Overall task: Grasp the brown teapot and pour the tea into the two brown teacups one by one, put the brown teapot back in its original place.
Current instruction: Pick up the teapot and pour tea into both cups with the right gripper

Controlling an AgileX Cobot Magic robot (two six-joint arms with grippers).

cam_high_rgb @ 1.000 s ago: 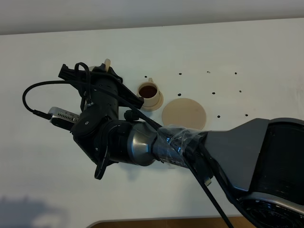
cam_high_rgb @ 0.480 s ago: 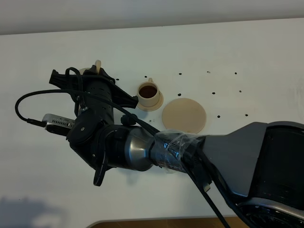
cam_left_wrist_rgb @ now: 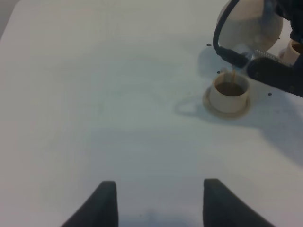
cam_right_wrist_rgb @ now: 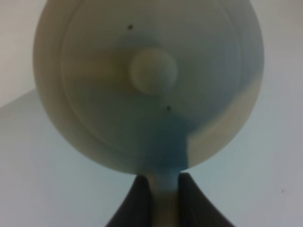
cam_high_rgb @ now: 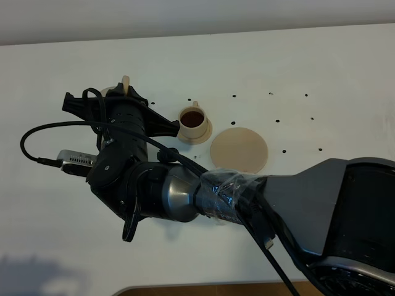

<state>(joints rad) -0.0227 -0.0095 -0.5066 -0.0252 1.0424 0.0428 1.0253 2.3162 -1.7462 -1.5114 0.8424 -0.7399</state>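
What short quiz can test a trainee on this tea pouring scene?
1. True or false: the wide flat round beige clay saucer stands bare.
2. The right claw is: A) open above the table; B) shut on the handle of the squat beige clay teapot; C) shut on a spoon.
3. Fill in: from the spout, ____ falls into the small beige clay cup.
Key: 1 true; 2 B; 3 tea.
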